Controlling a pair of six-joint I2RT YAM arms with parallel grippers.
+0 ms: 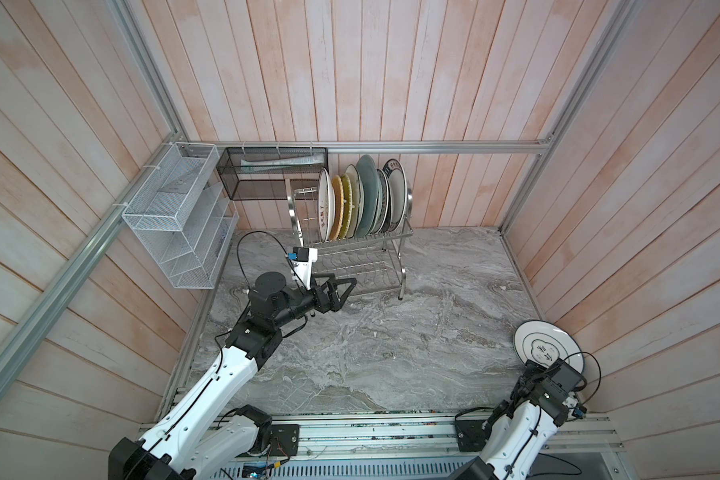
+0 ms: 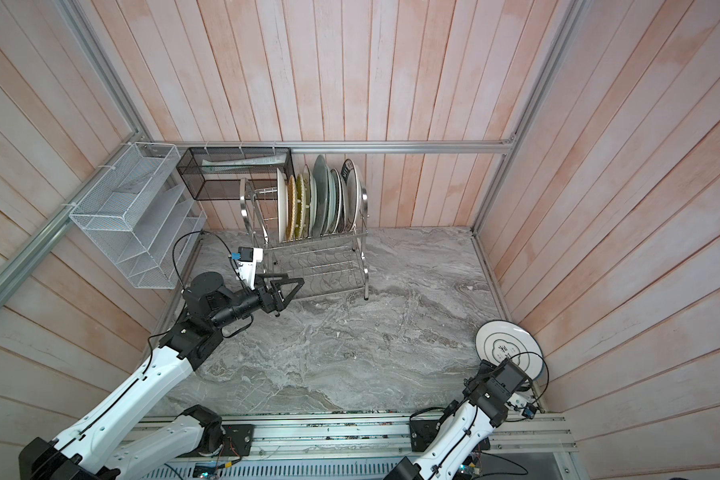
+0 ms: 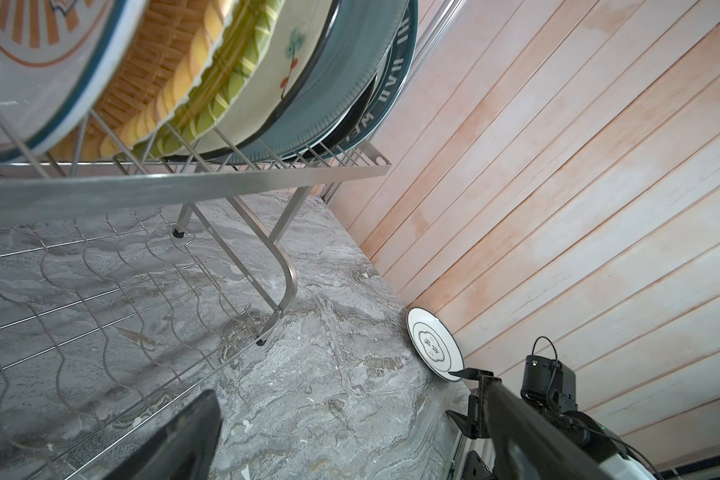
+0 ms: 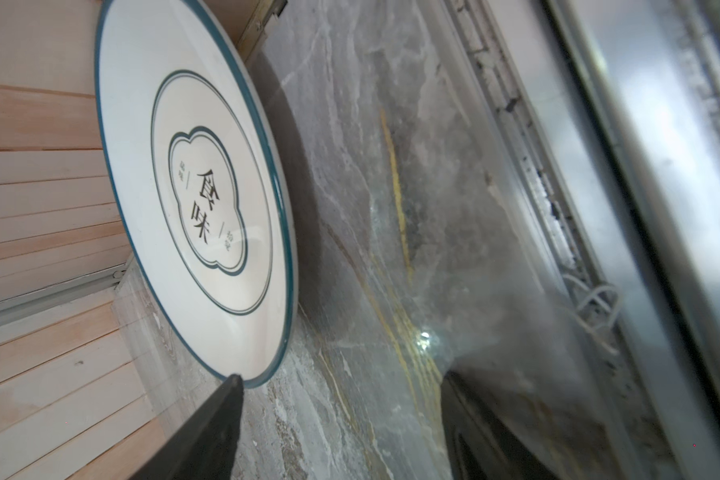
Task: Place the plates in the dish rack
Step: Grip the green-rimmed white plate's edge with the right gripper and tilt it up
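Dish rack (image 1: 385, 239) at the back, upper tier nearly full of upright plates (image 1: 366, 199). Last plate (image 1: 545, 345) leaning on the right wall (image 1: 641, 249), well apart. Right gripper (image 4: 341, 382) open, one fingertip (image 4: 231, 384) at its rim: seat deeper, clamp squarely, lift clear before swinging. Left gripper (image 1: 348, 293) open, empty, beside the lower tier.

Shiny steel dish rack (image 3: 184, 185), glossy plates (image 1: 362, 199) (probably ceramic)
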